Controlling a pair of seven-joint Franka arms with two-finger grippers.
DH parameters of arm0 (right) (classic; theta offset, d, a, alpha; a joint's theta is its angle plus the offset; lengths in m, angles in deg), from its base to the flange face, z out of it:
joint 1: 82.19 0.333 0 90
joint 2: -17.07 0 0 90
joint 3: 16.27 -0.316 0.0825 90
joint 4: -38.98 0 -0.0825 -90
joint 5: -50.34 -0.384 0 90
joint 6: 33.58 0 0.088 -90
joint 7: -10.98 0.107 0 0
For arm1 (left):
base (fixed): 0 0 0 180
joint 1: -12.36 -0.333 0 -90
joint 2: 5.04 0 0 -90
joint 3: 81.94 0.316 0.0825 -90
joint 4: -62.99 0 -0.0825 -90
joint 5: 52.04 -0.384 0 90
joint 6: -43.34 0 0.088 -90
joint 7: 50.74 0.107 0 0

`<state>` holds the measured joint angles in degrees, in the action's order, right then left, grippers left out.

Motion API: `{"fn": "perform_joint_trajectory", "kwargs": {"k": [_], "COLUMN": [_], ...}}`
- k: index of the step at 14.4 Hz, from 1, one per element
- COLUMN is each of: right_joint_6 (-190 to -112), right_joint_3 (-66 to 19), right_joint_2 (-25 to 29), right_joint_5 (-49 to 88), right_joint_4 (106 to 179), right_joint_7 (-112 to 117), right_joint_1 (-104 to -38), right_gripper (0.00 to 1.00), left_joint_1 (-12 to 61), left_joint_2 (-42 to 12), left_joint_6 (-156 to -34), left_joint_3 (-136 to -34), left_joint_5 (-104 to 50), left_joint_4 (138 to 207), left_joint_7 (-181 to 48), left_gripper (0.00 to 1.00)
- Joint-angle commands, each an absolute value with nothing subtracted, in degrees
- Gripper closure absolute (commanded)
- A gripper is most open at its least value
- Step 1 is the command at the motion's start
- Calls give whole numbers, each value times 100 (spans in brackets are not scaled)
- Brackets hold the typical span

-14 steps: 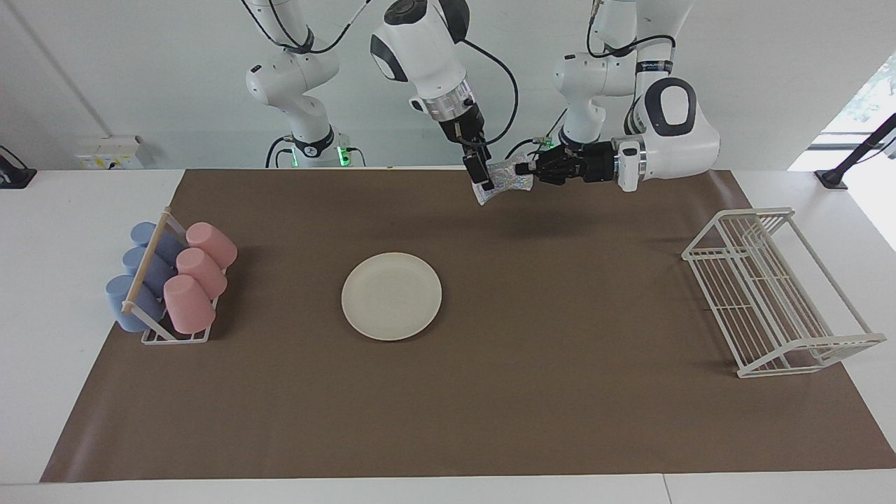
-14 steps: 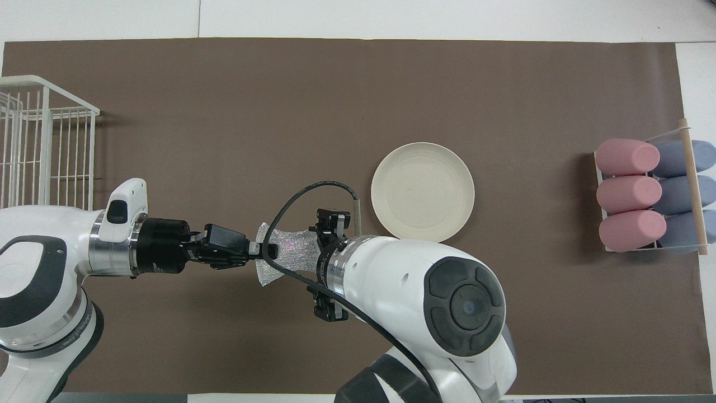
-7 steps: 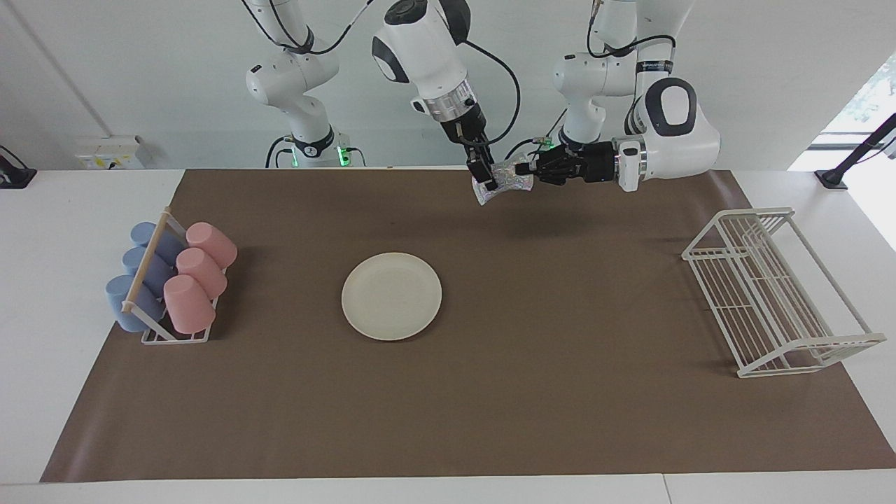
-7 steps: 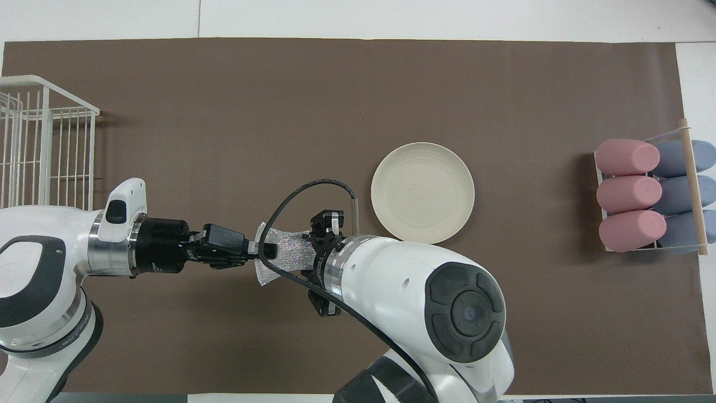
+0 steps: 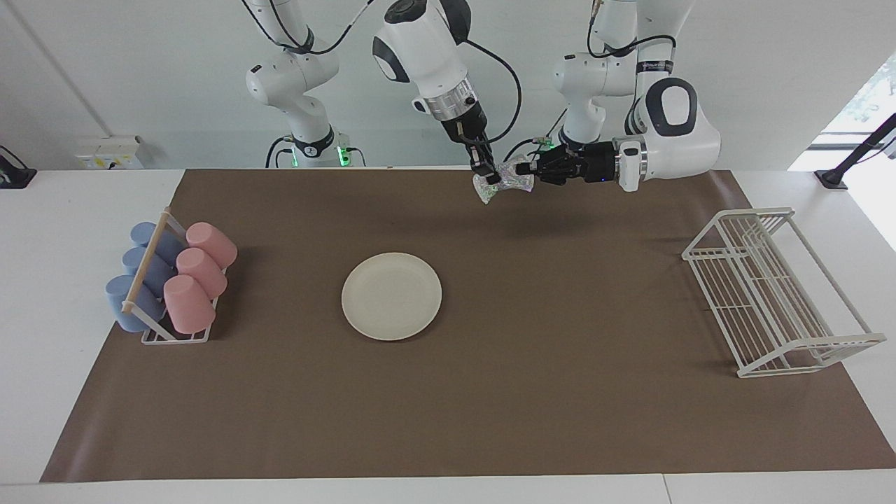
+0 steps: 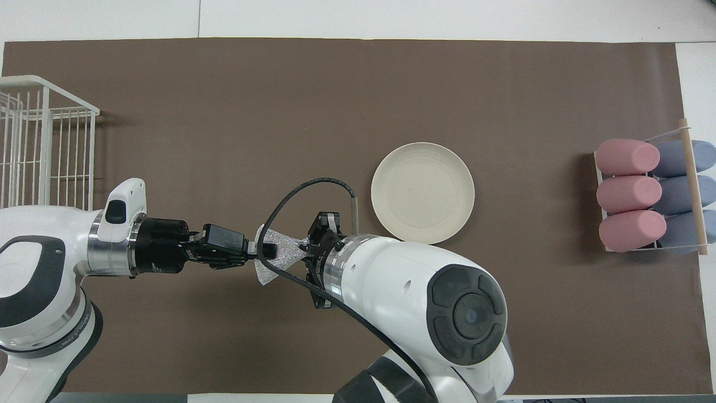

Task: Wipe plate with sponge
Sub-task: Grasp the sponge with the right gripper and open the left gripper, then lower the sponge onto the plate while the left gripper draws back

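Two grippers met in the facing view on the silvery, crinkly, hourglass-shaped sponge (image 5: 505, 183), held in the air above the brown mat (image 5: 490, 392): the left gripper (image 5: 521, 169) had its fingers clamped on one end, the right gripper (image 5: 493, 178) had its fingers closed on the other. From overhead, the sponge (image 6: 279, 258) hung between both, while the round cream-white plate (image 6: 423, 192) lay bare on the mat mid-table, farther from the robots.

White wall (image 5: 105, 70), white table (image 5: 70, 210), bright window (image 5: 864, 98)
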<state>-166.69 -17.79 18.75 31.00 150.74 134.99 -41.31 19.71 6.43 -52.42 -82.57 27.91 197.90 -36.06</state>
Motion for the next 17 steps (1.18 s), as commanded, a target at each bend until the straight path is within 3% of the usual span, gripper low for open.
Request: {"fn": "perform_joint_trajectory", "kwargs": {"k": [1, 2, 3, 7, 13, 17], "right_joint_6": [-16805, -16805, -16805, -16744, -16972, -17866], "right_joint_3": [-1777, -1777, -1777, -1759, -1759, -1768], "right_joint_2": [1883, 1883, 1891, 1865, 1330, 1233], "right_joint_5": [2995, 2995, 3004, 3135, 3487, 3470], "right_joint_4": [15130, 15139, 15139, 15401, 15797, 16534], "right_joint_7": [13456, 13447, 13430, 12283, 9909, 8765], "right_joint_1": [-4150, -4150, -4150, -4220, -5080, -5722], "right_gripper": [100, 100, 100, 100, 100, 100], "left_joint_1": [2045, 2062, 2054, 1975, 1755, 1597], "left_joint_2": [735, 744, 779, 805, 753, 709], "left_joint_6": [-5185, -5185, -5185, -5211, -5202, -5272], "left_joint_3": [-8185, -8203, -8203, -8203, -8203, -8203], "left_joint_5": [2856, 2847, 2803, 2119, 275, -745], "left_joint_4": [19905, 19887, 19887, 19721, 19062, 18745], "left_joint_7": [-3527, -3614, -3702, -4018, -4739, -4881], "left_gripper": [100, 37, 0, 0, 0, 0]}}
